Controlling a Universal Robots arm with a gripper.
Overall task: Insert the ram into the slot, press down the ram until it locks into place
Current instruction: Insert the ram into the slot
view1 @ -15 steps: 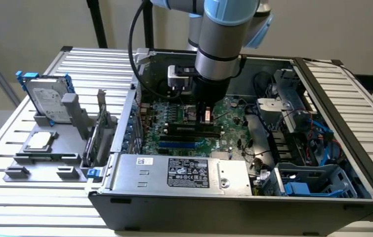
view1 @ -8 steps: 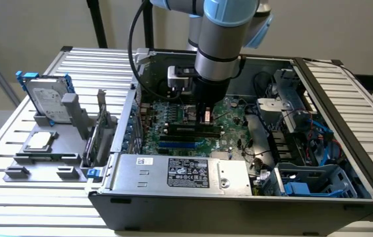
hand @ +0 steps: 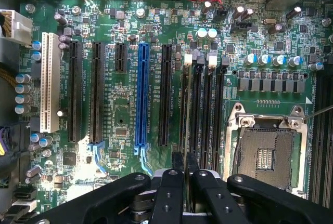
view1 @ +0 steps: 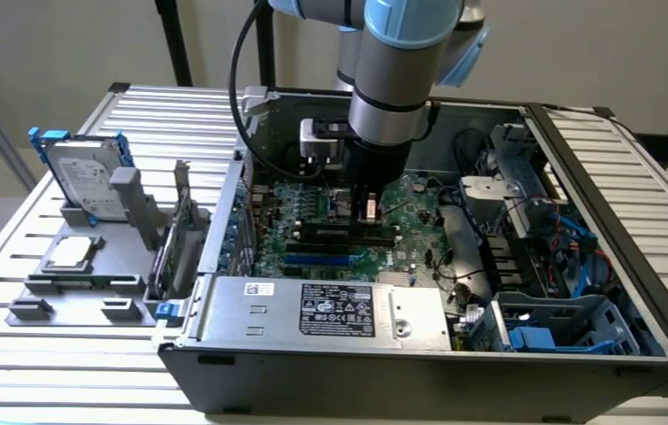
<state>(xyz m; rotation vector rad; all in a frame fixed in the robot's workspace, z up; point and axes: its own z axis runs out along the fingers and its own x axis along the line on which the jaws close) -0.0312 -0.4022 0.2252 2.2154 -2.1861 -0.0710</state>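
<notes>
The gripper [hand: 184, 157] had its fingers drawn close together, pinching the ram [hand: 186, 115] by its upper long edge near one end. The stick was seen edge-on as a thin pale line running out from the fingertips. In the exterior view the gripper [view1: 367, 202] stood inside the open case, just beyond the blue socket [view1: 326, 259].

Judged as an object, the ram would be light and stiff but fragile: a thin board that tolerates a straight push along its plane and little twist. The bare top edge was the sensible place to hold it, clear of the chips and contacts.

Its long axis ran parallel to the blue socket [hand: 141, 94], its contact edge facing down at the motherboard [hand: 119, 120]. It hung in line with the slot [hand: 182, 94], the memory socket nearest the blue socket, with one black expansion socket between them. Whether the stick had touched or entered the slot could not be told.
</notes>
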